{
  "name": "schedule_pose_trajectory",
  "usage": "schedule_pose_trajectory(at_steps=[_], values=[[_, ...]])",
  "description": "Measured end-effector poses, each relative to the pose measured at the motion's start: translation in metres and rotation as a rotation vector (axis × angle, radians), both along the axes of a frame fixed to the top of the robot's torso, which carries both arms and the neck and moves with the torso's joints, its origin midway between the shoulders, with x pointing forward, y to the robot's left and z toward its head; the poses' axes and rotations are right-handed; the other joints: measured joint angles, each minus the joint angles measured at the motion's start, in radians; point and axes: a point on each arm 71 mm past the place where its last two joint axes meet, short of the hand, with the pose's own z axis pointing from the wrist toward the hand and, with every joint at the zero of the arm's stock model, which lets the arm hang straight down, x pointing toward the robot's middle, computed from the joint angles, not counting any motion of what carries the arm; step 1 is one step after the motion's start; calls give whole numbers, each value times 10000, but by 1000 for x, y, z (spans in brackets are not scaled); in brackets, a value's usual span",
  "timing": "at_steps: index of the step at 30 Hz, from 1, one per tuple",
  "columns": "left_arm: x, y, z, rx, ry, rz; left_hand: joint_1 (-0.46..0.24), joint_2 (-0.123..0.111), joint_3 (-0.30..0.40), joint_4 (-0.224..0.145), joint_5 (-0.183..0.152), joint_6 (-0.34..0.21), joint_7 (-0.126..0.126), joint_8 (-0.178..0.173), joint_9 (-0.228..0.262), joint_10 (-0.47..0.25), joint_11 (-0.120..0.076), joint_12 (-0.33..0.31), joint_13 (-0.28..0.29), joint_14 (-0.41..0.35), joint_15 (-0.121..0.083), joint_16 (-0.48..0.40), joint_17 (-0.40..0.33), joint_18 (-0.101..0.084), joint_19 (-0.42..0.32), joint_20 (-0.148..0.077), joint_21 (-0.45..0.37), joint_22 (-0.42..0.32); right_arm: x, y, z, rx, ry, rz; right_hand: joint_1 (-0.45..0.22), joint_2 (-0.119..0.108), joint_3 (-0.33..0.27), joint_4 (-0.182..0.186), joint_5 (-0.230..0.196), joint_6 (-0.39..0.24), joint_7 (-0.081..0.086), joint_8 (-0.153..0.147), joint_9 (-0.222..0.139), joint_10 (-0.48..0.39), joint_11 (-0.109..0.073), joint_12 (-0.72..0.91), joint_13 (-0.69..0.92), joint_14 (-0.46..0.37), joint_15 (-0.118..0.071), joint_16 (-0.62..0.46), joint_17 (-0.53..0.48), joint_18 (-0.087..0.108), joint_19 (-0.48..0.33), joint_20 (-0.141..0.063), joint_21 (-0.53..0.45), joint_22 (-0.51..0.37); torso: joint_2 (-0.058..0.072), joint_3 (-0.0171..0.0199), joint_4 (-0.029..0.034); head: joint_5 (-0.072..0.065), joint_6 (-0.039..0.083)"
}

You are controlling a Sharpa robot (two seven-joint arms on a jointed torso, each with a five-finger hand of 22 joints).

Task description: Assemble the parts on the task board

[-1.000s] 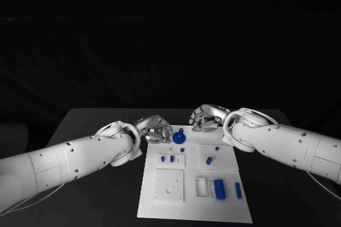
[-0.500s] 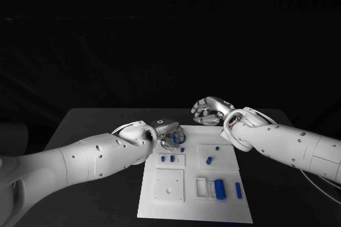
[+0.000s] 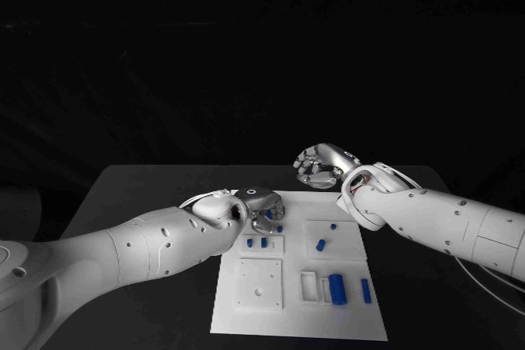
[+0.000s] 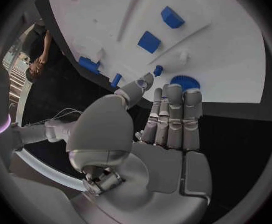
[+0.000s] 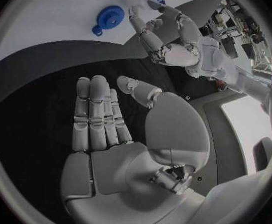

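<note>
The white task board [image 3: 297, 313] lies mid-table. My left hand [image 3: 260, 206] hovers over its far left corner, fingers bent and holding nothing. In the left wrist view its fingertips [image 4: 175, 92] reach up to a round blue toothed part [image 4: 186, 80] lying on the board [image 4: 226, 45], beside a small blue peg [image 4: 158, 70]. My right hand [image 3: 319, 166] is past the board's far edge, partly open and empty over the black table. The right wrist view shows that hand [image 5: 105, 119] with its fingers partly curled, and the round blue part [image 5: 110, 18] and the left hand [image 5: 173, 40] beyond it.
Blue parts stand in the board: two small blocks [image 3: 258, 244] left of centre, a tilted one [image 3: 321, 245], a thick cylinder [image 3: 338, 289] and a slim bar [image 3: 366, 291] near the right edge. A square plate with holes [image 3: 260, 284] sits at the left.
My left hand has moved right and over the board's far left corner, now hiding the round blue part in the head view. My right hand has drawn back and away from the board.
</note>
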Motion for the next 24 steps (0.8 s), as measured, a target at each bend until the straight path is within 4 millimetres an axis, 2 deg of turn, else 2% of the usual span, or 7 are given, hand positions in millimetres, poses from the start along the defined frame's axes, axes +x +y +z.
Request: schedule_pose_trajectory(at_steps=[9, 13, 24], values=[[0, -3, -11, 238, 33, 35, 0, 0, 29, 29, 0, -96, 5, -5, -97, -62, 1, -104, -72, 148, -76, 193, -69, -1, 142, -6, 126, 109, 0, 1, 1, 82, -1, -24, -10, -10, 0, 0, 122, 11, -11, 0, 0, 51, -23, -46, 20, 2, 2, 0, 21, 0, 17, 17, 0, 13, 4, 9, -24, -14, -45], [-1, -4, -14, 282, 47, 24, 43, 43, 28, 29, 0, -96, 6, -5, -133, 70, -124, -104, -81, 219, -140, 293, -87, 0, 203, -58, 209, 155, 0, 1, 1, 110, 19, -30, -10, -10, 0, 0, 122, 17, -17, 0, 0, 50, -23, -46, 21, 3, 2, -1, 21, 1, 16, 18, 0, 13, 4, 12, -21, -35, -68], [1, -6, -17, 313, 49, 59, 84, 83, 28, 29, 0, -57, 44, -5, -201, 244, -157, -104, -94, 289, -147, 442, -129, 1, 268, -89, 320, 225, 0, 3, 1, 153, 62, -11, -10, -10, 0, 0, 122, -2, 1, 0, 1, 49, -23, -85, 31, 4, 4, 0, 32, 0, 16, 21, 0, 15, -1, 17, -13, -81, -93]])
